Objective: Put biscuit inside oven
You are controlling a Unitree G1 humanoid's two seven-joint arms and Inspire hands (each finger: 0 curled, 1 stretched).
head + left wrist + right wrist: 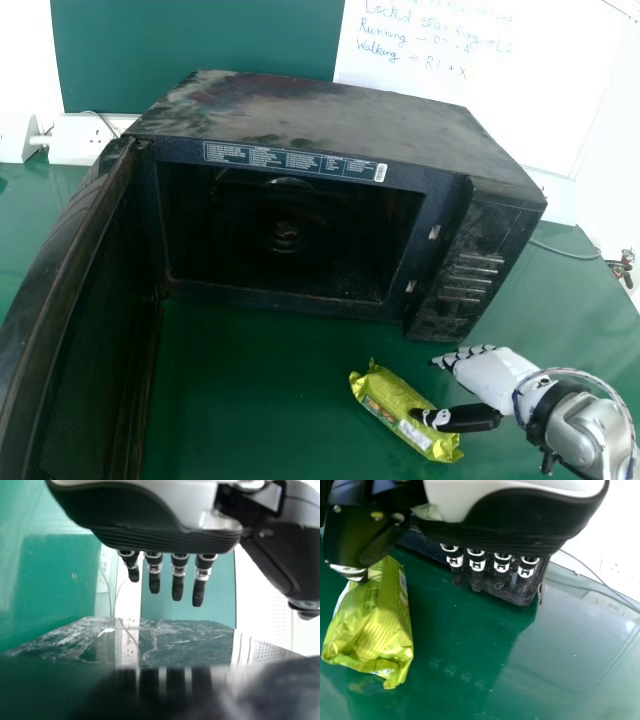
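Green biscuit packet (383, 394) outside a black oven (315, 112) with its door open.
The shiny yellow-green packet, wrapped with crimped ends and a printed label along one side, lies lengthwise on the green table (250, 390), slanting from near the oven's front toward the robot's right; the boxy oven stands upright, its smudged top dusty, its door (70, 270) swung wide on the left, its dark cavity exposed.

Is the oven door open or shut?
Open. The door is swung out to the left, and the dark inside of the oven shows.
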